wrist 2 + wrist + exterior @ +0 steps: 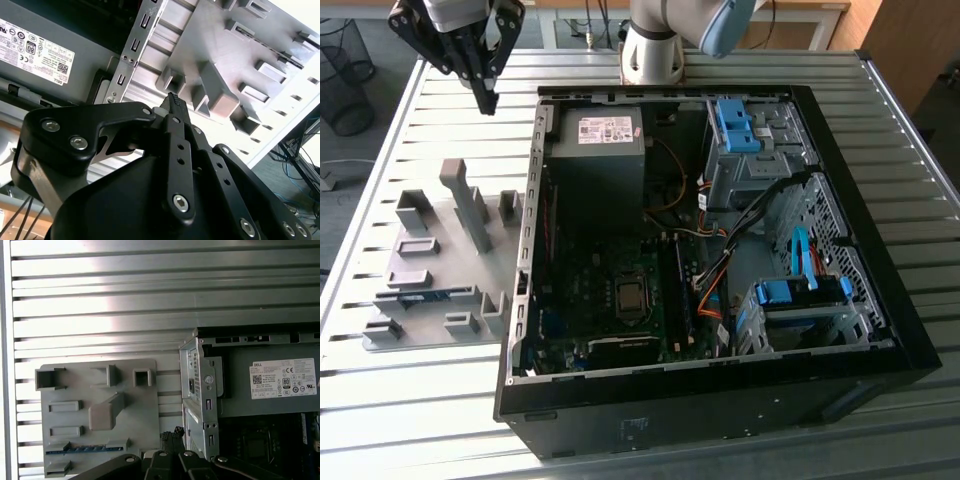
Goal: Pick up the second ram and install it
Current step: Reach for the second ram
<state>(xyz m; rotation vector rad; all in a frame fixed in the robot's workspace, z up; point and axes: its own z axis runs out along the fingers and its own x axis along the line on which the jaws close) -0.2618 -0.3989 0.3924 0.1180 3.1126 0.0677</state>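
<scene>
In the exterior view the jaws, pressed together, hang over the bench (750,72) at one o'clock from the second ram (420,296), which is slotted in the grey holder (442,266).

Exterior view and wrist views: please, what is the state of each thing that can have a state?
gripper: shut, holding nothing.
second ram: lying in a slot of the grey holder, not gripped.
computer case: lying on its side, side panel off, inside open to view.

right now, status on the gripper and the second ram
Gripper shut, empty, up beside the case. Second ram in the grey holder, untouched. Tall holder post near the path.
</scene>
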